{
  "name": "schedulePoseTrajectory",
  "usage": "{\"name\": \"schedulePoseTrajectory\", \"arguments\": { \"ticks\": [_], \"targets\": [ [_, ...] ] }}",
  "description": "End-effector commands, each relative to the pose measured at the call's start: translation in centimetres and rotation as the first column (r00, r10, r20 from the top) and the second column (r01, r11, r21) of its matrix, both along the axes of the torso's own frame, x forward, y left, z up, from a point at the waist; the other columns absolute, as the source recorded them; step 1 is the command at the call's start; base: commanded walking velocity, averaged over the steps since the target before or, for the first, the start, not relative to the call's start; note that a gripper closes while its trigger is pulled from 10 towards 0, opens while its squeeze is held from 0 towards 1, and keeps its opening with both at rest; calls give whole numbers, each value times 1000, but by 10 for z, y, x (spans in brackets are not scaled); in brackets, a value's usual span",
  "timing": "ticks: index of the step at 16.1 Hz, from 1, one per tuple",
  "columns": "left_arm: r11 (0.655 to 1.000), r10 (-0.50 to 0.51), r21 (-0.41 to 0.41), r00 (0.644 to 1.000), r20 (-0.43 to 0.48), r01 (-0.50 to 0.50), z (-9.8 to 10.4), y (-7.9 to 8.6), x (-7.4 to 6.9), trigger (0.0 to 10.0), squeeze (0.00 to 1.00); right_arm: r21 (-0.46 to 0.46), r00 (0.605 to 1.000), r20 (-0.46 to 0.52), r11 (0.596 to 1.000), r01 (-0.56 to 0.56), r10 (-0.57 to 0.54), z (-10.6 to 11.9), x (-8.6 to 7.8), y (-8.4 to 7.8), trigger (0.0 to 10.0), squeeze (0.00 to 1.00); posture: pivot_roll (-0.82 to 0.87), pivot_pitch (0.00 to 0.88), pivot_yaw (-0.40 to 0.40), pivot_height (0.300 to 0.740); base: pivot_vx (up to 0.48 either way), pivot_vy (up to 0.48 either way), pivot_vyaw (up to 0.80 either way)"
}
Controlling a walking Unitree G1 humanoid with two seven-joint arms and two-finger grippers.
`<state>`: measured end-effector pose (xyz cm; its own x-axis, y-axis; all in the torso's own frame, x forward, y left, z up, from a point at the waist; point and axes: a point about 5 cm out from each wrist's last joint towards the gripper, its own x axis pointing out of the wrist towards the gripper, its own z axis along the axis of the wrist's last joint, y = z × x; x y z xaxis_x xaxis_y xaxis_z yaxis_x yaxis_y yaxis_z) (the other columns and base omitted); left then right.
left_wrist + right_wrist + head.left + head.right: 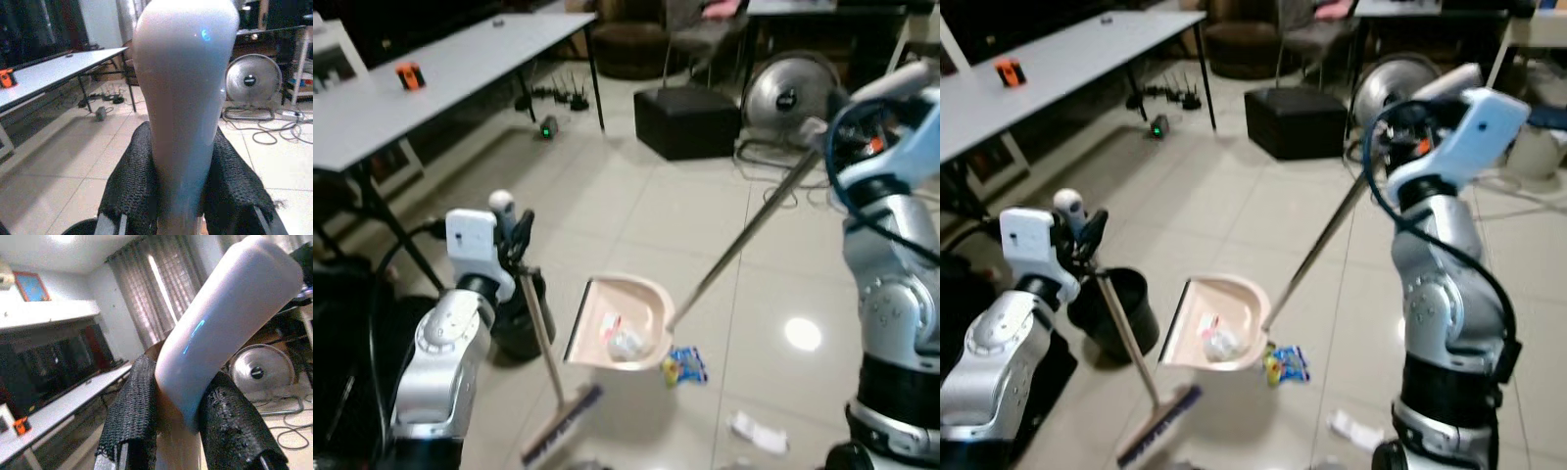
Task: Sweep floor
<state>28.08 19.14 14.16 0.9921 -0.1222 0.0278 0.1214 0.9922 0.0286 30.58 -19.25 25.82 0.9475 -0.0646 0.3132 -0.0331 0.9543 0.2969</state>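
Left end effector [178, 215] clamped on broom [544, 357] handle; bristle head on floor near robot's feet. Right end effector [178, 431] gripping dustpan handle [744, 235]. Dustpan [619, 323] held above tiles just ahead, crumpled white litter [625, 343] inside, colourful wrapper [685, 365] beside rim. Black bin [1116, 308] by broom. Fan [791, 93], grey worktop [440, 73] beyond.

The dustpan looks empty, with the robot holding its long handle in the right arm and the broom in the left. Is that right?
Not empty: the left eye view shows crumpled white litter lying inside the dustpan. The rest holds: right gripper on its handle, left gripper on the broom.
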Motion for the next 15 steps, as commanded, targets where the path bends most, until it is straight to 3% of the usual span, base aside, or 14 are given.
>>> {"name": "schedulePoseTrajectory", "arguments": {
  "ticks": [1, 8, 15],
  "targets": [
    [1000, -7, 21, 1000, 28, 7, 9, 2, 3, 10000, 0, 12, 999, 44, 1000, -18, 17, 9, -3, 4, 10000, 0, -12, 0, 108, 740, 0, 345, 0],
    [1000, -10, 25, 1000, 20, 10, 7, 4, 2, 10000, 0, 6, 1000, 16, 1000, -14, 14, 3, -4, 4, 10000, 0, -8, 0, 100, 740, 0, 349, 0],
    [1000, 7, 15, 1000, 17, -8, 3, 2, -4, 10000, 0, -79, 999, 0, 996, -46, 46, 4, -1, 10, 10000, 0, -2, 0, 60, 740, 0, 349, 0]
  ]
}}
